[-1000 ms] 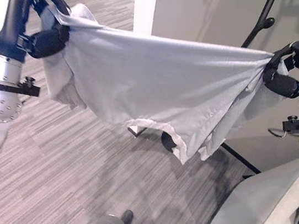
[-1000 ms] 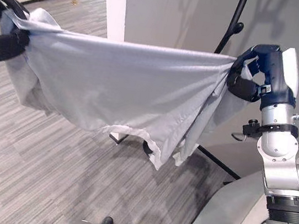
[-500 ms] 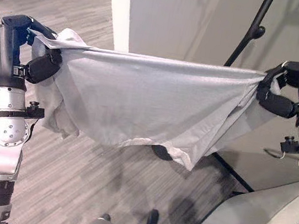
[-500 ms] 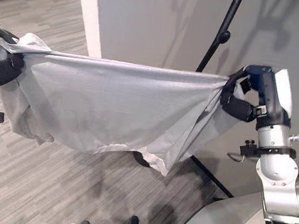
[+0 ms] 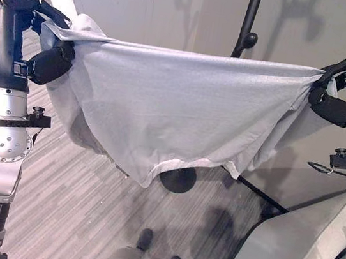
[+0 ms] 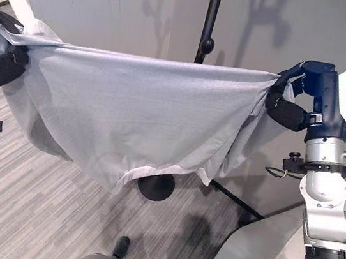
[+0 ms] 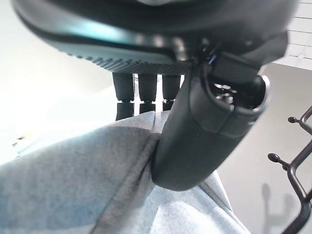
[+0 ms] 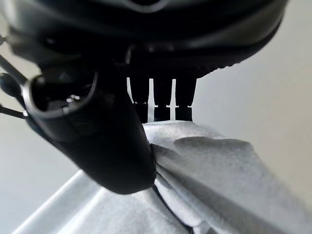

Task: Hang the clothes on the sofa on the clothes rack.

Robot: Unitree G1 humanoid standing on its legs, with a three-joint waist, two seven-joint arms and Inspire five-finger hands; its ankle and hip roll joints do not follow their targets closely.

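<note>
Both hands' fingers (image 5: 48, 64) (image 6: 286, 112) pinch the shirt (image 5: 175, 110) taut (rack pole (image 6: 208, 25) behind).

Right robot hand (image 8: 112, 146) pinches the grey shirt (image 8: 214, 190).

Striped grey floor (image 5: 75, 180); seemingly round rack base (image 5: 177, 180).

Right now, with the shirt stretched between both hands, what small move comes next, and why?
Probably carry the shirt forward and up toward the rack. Left hand and right hand both pinch its top edge taut, and the rack's pole stands just behind the cloth, with its hooks higher.
</note>
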